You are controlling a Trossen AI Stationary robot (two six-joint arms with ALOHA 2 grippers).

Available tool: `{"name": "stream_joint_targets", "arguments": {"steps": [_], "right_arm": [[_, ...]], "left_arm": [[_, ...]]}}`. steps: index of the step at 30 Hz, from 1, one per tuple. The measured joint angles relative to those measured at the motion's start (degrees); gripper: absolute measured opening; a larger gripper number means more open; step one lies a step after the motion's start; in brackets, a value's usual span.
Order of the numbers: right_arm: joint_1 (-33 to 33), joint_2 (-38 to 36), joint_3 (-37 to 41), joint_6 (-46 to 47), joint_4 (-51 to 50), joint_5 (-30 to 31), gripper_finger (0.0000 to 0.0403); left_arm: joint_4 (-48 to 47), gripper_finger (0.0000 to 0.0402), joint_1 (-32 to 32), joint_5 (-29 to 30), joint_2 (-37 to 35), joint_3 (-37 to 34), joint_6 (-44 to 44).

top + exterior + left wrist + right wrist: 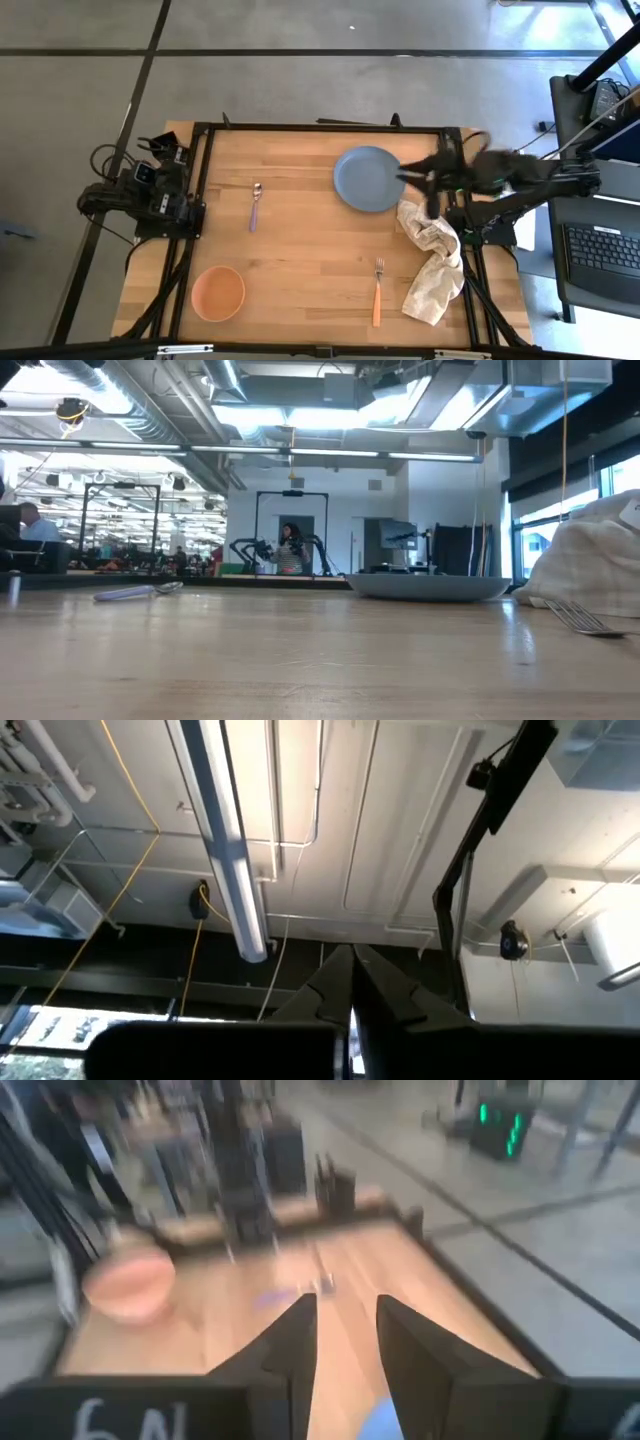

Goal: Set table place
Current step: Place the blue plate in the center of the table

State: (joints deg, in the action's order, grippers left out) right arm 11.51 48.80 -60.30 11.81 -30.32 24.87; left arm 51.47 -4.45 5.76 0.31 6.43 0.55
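The round blue plate (366,180) lies flat on the wooden table (300,250), at the far right. The orange bowl (218,292) stands near the front left. The lilac-handled spoon (254,206) and the orange-handled fork (377,290) lie flat on the planks. My right gripper (404,173) is open and empty above the plate's right rim; its wrist view (345,1342) shows the gap and a bit of blue plate (385,1425) below. It does not show in the low view, where the plate (430,586) shows with the spoon, fork and cloth. My left gripper (352,988) is shut, pointing up at the ceiling, its arm folded at the table's left edge (150,188).
An off-white cloth (434,260) lies crumpled along the right edge, to the right of the plate and the fork; it also shows in the low view (590,550). A black metal frame (320,127) edges the table. Bare planks lie in the middle of the table.
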Motion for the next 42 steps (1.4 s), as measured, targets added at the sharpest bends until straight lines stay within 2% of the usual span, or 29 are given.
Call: {"name": "stream_joint_targets", "arguments": {"steps": [5, 11, 18, 22, 27, 31, 35, 42], "right_arm": [[-0.44, 7.32, 0.4, 0.01, 2.17, 0.1, 0.0108], [-2.24, 12.06, 0.4, 2.64, 3.37, -0.04, 0.0109], [-5.63, 17.02, 0.4, 6.43, -2.13, -5.71, 0.0109], [-7.44, 22.14, 0.4, 7.96, -5.22, -10.05, 0.0108], [-9.22, 29.58, 0.4, 7.7, -4.62, -10.53, 0.0108], [-11.1, 34.66, 0.4, 13.76, -3.5, -11.23, 0.0108], [-12.57, 38.6, 0.4, 17.13, -3.01, -14.99, 0.0108], [-14.09, 43.1, 0.4, 18.12, -1.89, -17.54, 0.0108]], "left_arm": [[-1.78, 0.0029, -0.01, 0.13, -0.01, 3.24, -1.63], [-12.73, 0.0079, 0.0, 4.77, 0.02, 7.05, -1.34], [-13.29, 0.0111, -0.01, 4.98, 0.05, 7.33, -1.39], [-13.32, 0.0116, -0.02, 4.96, 0.05, 7.33, -1.41], [-13.34, 0.011, -0.01, 4.91, 0.05, 7.33, -1.5], [-13.32, 0.0103, 0.0, 4.9, 0.05, 7.33, -1.72], [-13.32, 0.0098, -0.02, 4.9, 0.05, 7.33, -1.72], [-13.32, 0.0094, -0.02, 4.9, 0.05, 7.33, -1.7]]}}
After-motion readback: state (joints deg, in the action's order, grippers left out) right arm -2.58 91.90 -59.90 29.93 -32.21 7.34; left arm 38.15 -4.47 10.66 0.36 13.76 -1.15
